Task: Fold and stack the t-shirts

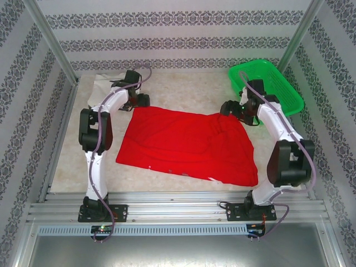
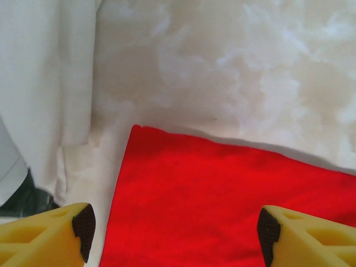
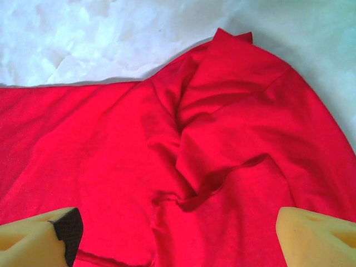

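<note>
The red t-shirt (image 1: 183,143) lies spread flat in the middle of the table, print side hidden, with creases near its far right corner (image 3: 222,111). A white t-shirt (image 1: 108,83) lies folded at the far left, and its cloth (image 2: 44,83) hangs along the left of the left wrist view. My left gripper (image 1: 139,101) hovers open over the red shirt's far left corner (image 2: 139,133), nothing between its fingers. My right gripper (image 1: 229,108) is open above the shirt's far right corner, over a folded hem (image 3: 222,183).
A green plastic mesh basket (image 1: 267,83) stands at the far right, just behind my right arm. Patterned walls and metal posts close in the table on three sides. Bare marbled tabletop (image 1: 183,89) lies beyond the red shirt.
</note>
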